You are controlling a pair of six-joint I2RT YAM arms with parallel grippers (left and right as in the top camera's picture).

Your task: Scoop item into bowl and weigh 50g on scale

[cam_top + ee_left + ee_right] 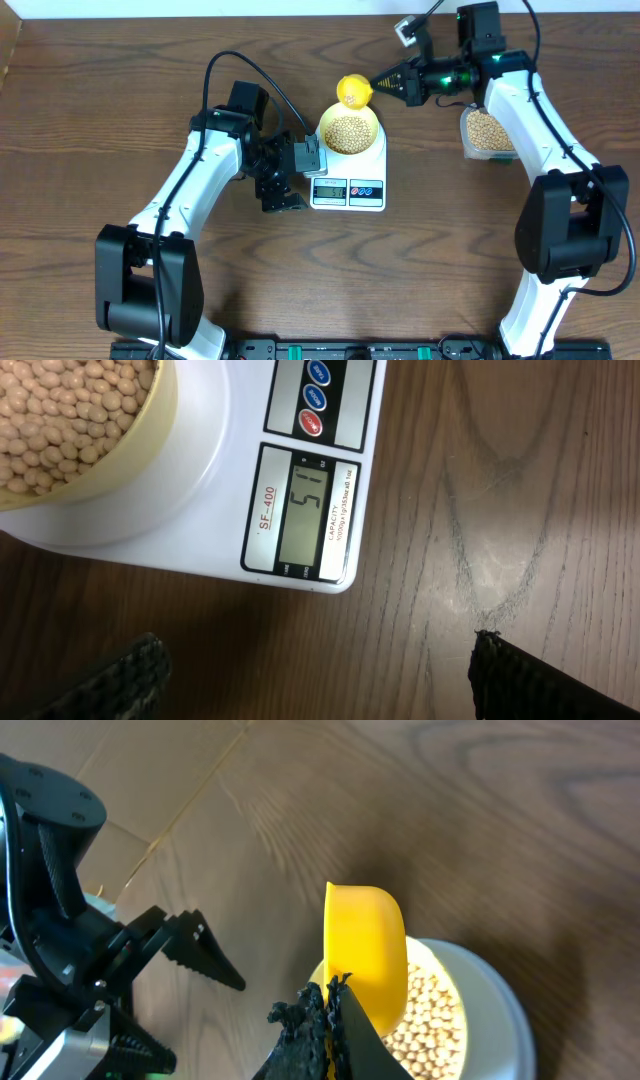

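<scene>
The pale yellow bowl stands on the white scale and is full of tan beans. My right gripper is shut on the handle of a bright yellow scoop, whose cup hangs over the bowl's far rim. In the right wrist view the scoop is above the beans, held in my shut fingers. My left gripper is open and empty beside the scale's left front. The left wrist view shows the bowl, the scale's display and my open fingers.
A clear plastic container holding more beans stands at the right, under my right arm. Bare wooden table lies in front of the scale. The scale's round buttons sit to the right of its display.
</scene>
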